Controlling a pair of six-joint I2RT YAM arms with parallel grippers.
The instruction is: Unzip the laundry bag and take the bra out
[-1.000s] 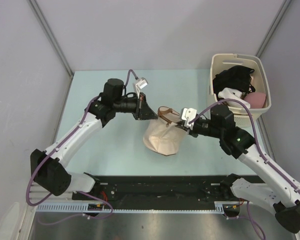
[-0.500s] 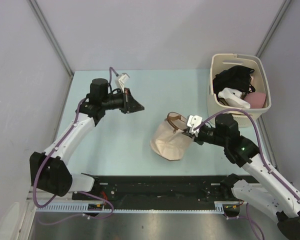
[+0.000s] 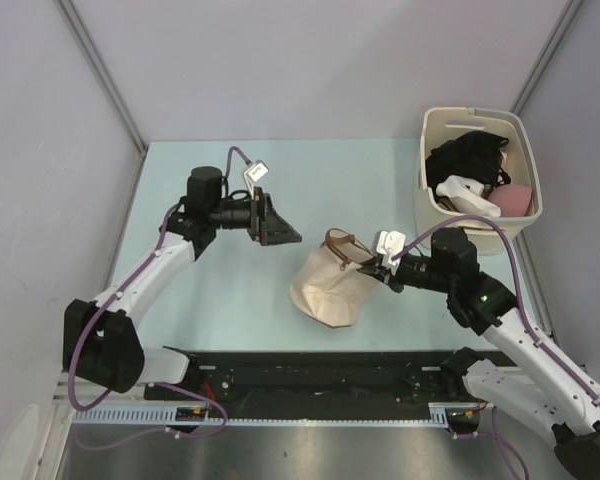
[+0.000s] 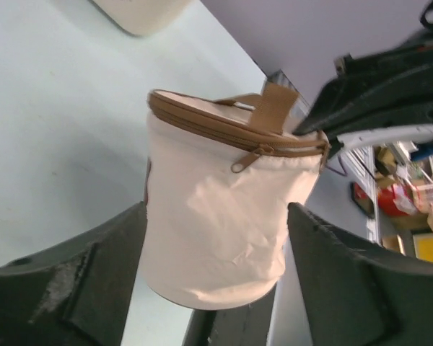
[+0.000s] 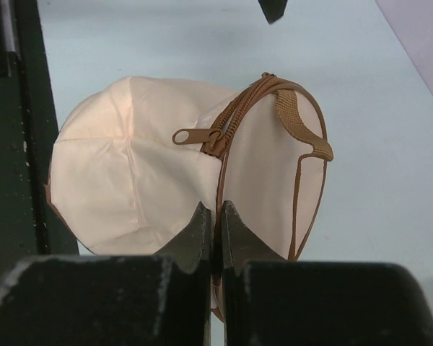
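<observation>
Left gripper [image 3: 283, 230] had swung back toward the bag [image 3: 325, 288] since half a second earlier, and the bag had slid a bit left. Its fingers were spread wide with nothing gripped, still moving just short of the bag on its far-left side. Right gripper [image 3: 380, 268] was pinched tight on the brown zip trim at the bag's right rim. Bag was around the middle of the table [image 3: 360, 180], tipped, lid end up. Zip pull [image 5: 193, 135] hung on the side, and the zip looked closed where I could see it. Basket [image 3: 421, 205] stood at the far right.
</observation>
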